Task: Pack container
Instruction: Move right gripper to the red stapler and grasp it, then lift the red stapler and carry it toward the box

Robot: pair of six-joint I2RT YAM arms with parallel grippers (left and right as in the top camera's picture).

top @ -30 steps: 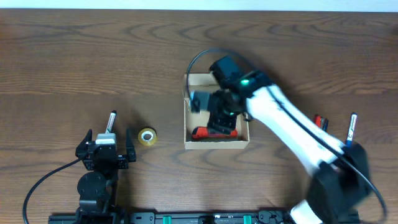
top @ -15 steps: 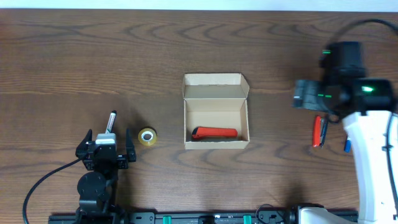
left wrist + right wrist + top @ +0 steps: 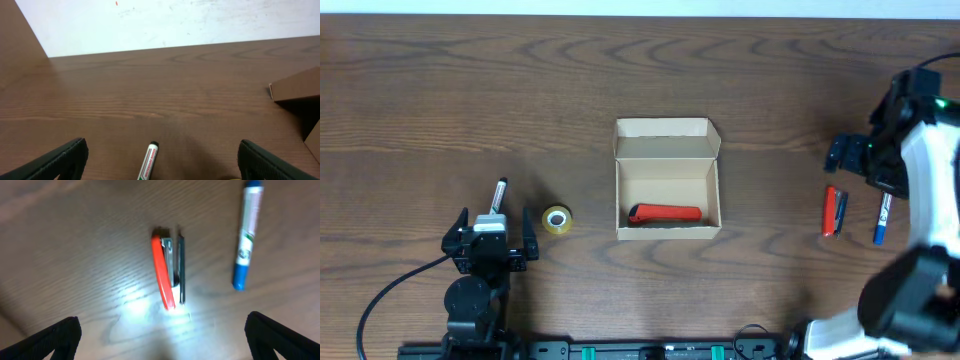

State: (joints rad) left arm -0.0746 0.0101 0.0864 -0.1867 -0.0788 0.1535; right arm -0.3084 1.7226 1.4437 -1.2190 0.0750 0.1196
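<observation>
The tan cardboard container (image 3: 667,180) stands open at the table's middle, its flap lid folded back. A red utility knife lies inside near its front wall. My right gripper (image 3: 860,155) is open and empty above the table's right side, over a red stapler (image 3: 833,211) (image 3: 167,270) and a blue marker (image 3: 882,219) (image 3: 247,232). My left gripper (image 3: 490,240) is open and empty at the front left. A white marker with a black cap (image 3: 499,193) (image 3: 149,161) lies between its fingers' line. The container's corner shows in the left wrist view (image 3: 295,85).
A small yellow tape roll (image 3: 556,219) lies left of the container, next to my left gripper. The dark wooden table (image 3: 470,90) fills the overhead view.
My right arm has left the container, where the red utility knife stayed, and swung to the far right. It now hovers over the stapler and blue marker. The left arm has not moved.
</observation>
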